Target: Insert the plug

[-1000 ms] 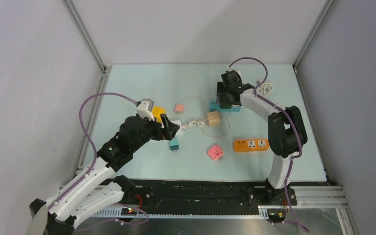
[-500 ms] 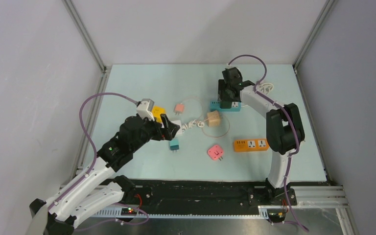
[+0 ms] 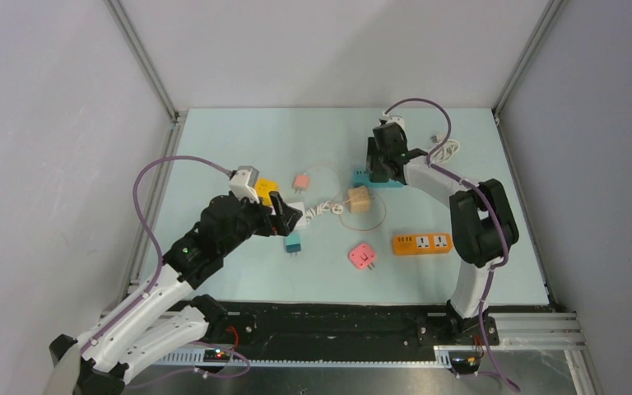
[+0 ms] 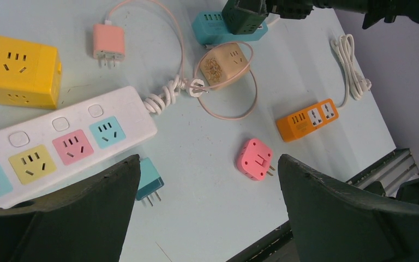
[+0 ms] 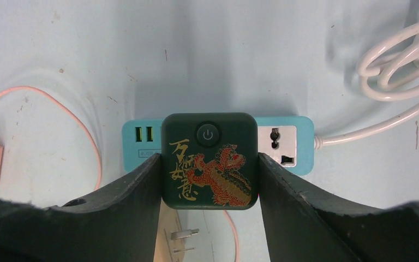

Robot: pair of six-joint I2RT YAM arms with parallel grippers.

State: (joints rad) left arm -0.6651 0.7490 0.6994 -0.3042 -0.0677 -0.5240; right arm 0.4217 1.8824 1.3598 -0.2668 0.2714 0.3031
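Closest to the arm bases lie a pink cube adapter (image 3: 363, 256) and, to its right, an orange power strip (image 3: 421, 243). A little farther in, the left gripper (image 4: 208, 166) hangs above the table (image 3: 239, 140) with its fingers spread wide and nothing between them. A small teal plug (image 4: 149, 181) lies just below a white power strip (image 4: 60, 144) with coloured sockets. Beyond those sit a yellow socket cube (image 4: 20, 71), a pink charger (image 4: 108, 42) on a thin looped cord, and a tan cube plug (image 4: 222, 63).

Farther back, the right gripper (image 3: 381, 162) is clamped on a dark green plug (image 5: 209, 160) with a dragon print. The plug is over the middle of the teal power strip (image 5: 283, 143), between its USB ports and an open socket; I can't tell whether it is seated. A coiled white cable (image 5: 398, 63) lies at the far right.
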